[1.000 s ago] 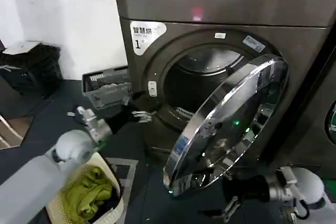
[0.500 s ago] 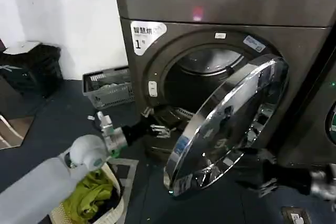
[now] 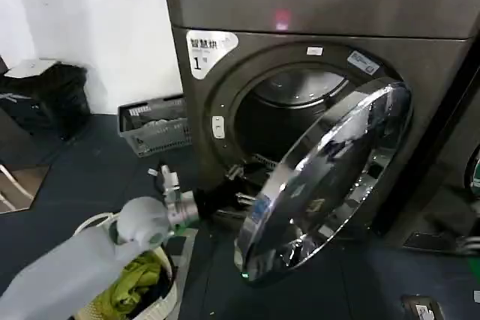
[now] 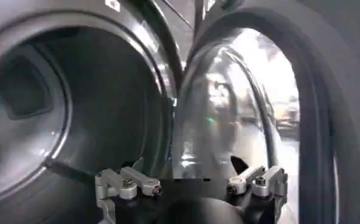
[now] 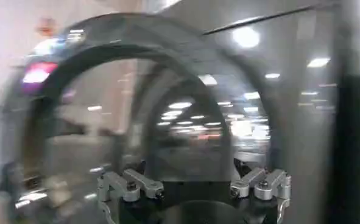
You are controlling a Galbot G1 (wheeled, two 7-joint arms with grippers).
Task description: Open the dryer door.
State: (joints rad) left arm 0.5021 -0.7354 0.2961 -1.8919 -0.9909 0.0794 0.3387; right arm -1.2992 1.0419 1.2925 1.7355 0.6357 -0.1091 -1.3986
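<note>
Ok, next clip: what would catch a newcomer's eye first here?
The dryer door, a big chrome-ringed porthole, hangs swung open across the right of the dryer, its glass full of reflections. Behind it gapes the dark drum opening. Low on the left, the left end effector reaches toward the door's inner edge, fingers spread.

A laundry room: numbered dryer (image 3: pixel 315 58), baskets of clothes (image 3: pixel 135 279) (dark floor).
</note>
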